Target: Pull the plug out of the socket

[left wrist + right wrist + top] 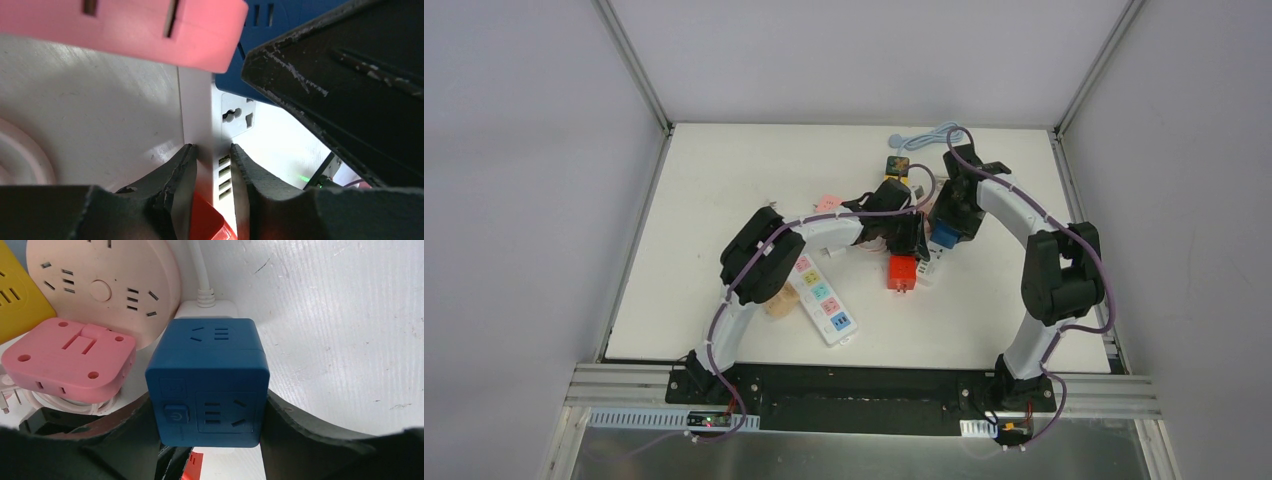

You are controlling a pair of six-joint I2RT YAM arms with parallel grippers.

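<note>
A blue cube plug (210, 355) sits on a white socket block (205, 307) with a white cable leading away. My right gripper (209, 397) is shut on the blue cube, one finger on each side. In the left wrist view the white socket (235, 112), with a row of USB slots, stands between my fingers. My left gripper (214, 150) is still partly open around it. The blue plug (265, 15) shows just beyond. From above, both grippers meet at the table's middle, left (911, 238) and right (944, 238).
A red cube socket (902, 272) lies just in front of the grippers. A pink cube (70, 357), a round pink socket (100, 285) and a yellow one (12, 300) crowd the left. A long white power strip (824, 300) lies under the left arm.
</note>
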